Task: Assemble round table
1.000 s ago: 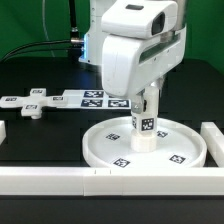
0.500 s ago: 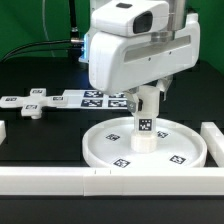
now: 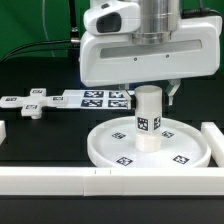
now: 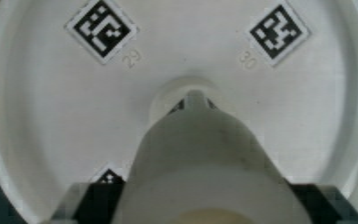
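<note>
Black bench (image 3: 40, 140), green backdrop (image 3: 20, 30) far behind; large white rimmed plastic disc (image 3: 185, 150) near centre, short white cylinder (image 3: 148, 120) upright on it, claw (image 3: 151, 93) closed on the cylinder.

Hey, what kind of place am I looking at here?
Probably a robotics lab test bench, not a home or workshop: white parts like the round disc and cylinder carry square tags, a marker board lies on the black table, and white border bars fence the work area.

Exterior view: gripper (image 3: 150, 94) tips visible, closed on cylinder (image 3: 148, 120). Wrist view: disc (image 4: 43, 110) cropped, cylinder blurred.
</note>
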Available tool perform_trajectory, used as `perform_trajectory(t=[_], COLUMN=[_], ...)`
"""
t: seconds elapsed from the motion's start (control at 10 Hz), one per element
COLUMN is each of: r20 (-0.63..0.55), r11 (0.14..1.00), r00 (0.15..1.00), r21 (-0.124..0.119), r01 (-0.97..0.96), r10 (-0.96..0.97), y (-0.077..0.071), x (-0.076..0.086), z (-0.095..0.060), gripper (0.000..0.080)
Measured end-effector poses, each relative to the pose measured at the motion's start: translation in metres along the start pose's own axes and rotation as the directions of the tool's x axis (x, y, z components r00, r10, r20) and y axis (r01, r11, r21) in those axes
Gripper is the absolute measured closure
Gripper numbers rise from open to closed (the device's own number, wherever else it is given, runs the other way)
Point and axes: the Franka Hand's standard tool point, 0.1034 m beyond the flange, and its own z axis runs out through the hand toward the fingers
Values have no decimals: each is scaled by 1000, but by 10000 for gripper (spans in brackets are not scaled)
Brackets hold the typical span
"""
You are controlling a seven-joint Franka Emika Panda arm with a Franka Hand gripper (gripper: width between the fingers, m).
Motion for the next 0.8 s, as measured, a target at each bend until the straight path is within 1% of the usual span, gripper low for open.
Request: perform_trajectory(t=[0.1, 0.3, 0.4, 0.6, 0.7, 0.8], r20=[-1, -15, -14, -12, -5, 0], r11=[996, 978, 971, 926, 874, 782], r00=[996, 978, 970, 926, 874, 784], r21=[5, 6, 7, 11, 33, 63], r01=[-85, -209, -241, -377, -485, -620], r10=[85, 209, 241, 377, 485, 621], y=[0, 0, 0, 0, 0, 1], x=[0, 2, 2, 2, 1, 1], z=[0, 0, 0, 0, 1, 1], gripper=[390, 390, 390, 390, 390, 390])
